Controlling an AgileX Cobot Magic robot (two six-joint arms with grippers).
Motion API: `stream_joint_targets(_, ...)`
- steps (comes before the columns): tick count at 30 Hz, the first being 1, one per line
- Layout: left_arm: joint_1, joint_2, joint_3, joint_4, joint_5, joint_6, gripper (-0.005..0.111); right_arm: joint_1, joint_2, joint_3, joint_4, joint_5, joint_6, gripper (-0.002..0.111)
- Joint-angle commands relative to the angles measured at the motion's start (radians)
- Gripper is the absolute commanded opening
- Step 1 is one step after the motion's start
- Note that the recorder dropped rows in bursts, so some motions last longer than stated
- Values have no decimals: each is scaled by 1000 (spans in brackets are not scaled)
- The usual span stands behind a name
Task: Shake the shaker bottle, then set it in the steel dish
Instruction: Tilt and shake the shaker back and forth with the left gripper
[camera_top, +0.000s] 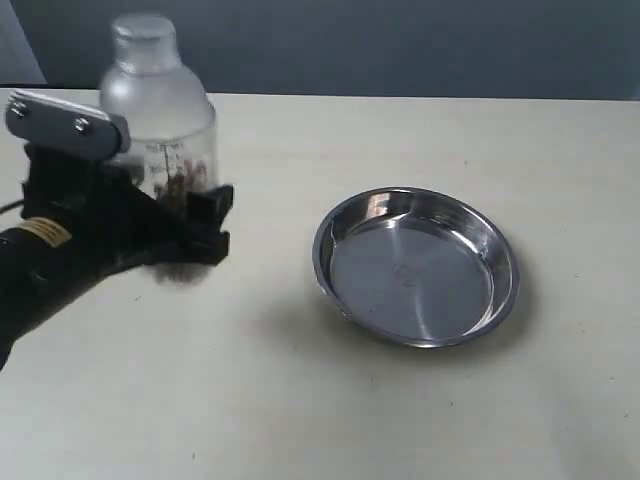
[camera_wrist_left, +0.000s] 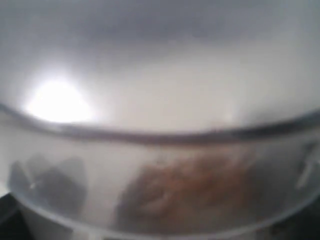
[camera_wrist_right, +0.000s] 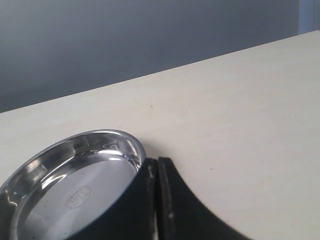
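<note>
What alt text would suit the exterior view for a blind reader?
A black pincer grips the lower part of a frosted shaker bottle holding brown pellets, at the left of a pale table. An empty steel dish sits apart to its right.

Upper left of the exterior frame: shaker bottle (camera_top: 158, 110) of frosted translucent plastic, smooth, with black printed marks on its side and brown grainy pellets inside. Right of centre: steel dish (camera_top: 415, 265), polished stainless metal, mirror-bright on the rim, softer sheen on the floor. Pale cream table (camera_top: 300, 400), matt, smooth, faintly speckled. Matt black plastic on the left gripper fingers (camera_top: 207, 205); matt black too on the bracket (camera_top: 65, 122) behind them. Same matt black on the right gripper fingers (camera_wrist_right: 182, 215).
</note>
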Motion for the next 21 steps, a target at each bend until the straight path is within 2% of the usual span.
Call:
stream_joint_targets(1, -73, -97, -78, 365, -54, -221, 0, 2, -4, 1, -1, -10, -6, -1)
stream_joint_targets(3, -77, -113, -78, 328, -62, -202, 0, 2, -4, 1, -1, -10, -6, -1)
stream_joint_targets(4, -66, -87, -66, 254, -58, -126, 0, 2, -4, 1, -1, -10, -6, -1)
stream_joint_targets(6, -37, -33, -39, 9, -33, -1, 0, 2, -4, 1, -1, -10, -6, -1)
stream_joint_targets(7, -36, -29, -37, -28, -15, 15, 0, 2, -4, 1, -1, -10, -6, -1)
stream_joint_targets(8, -40, -33, -37, -18, 1, 24, 0, 2, -4, 1, -1, -10, -6, -1)
stream_joint_targets(9, -58, -57, -39, 54, 1, -3, 0, 2, -4, 1, -1, -10, -6, -1)
stream_joint_targets(11, -86, -99, -45, 199, -57, -98, 0, 2, -4, 1, -1, -10, -6, -1)
stream_joint_targets(12, -86, -109, -45, 219, -98, -83, 0, 2, -4, 1, -1, -10, -6, -1)
stream_joint_targets(13, -77, -109, -45, 163, -133, -6, 0, 2, -4, 1, -1, -10, -6, -1)
stream_joint_targets(15, -31, -101, -45, -203, -235, 115, 0, 2, -4, 1, -1, -10, -6, -1)
stream_joint_targets(16, -14, -101, -45, -314, -216, 107, 0, 2, -4, 1, -1, -10, -6, -1)
stream_joint_targets(17, -9, -106, -41, -292, -98, 120, 0, 2, -4, 1, -1, -10, -6, -1)
stream_joint_targets(18, -7, -110, -39, -157, 59, 114, 0, 2, -4, 1, -1, -10, -6, -1)
stream_joint_targets(19, -15, -110, -39, -2, 153, 105, 0, 2, -4, 1, -1, -10, -6, -1)
stream_joint_targets(20, -18, -101, -34, 121, 176, 109, 0, 2, -4, 1, -1, -10, -6, -1)
stream_joint_targets(21, -4, -90, -19, 76, 93, 117, 0, 2, -4, 1, -1, -10, -6, -1)
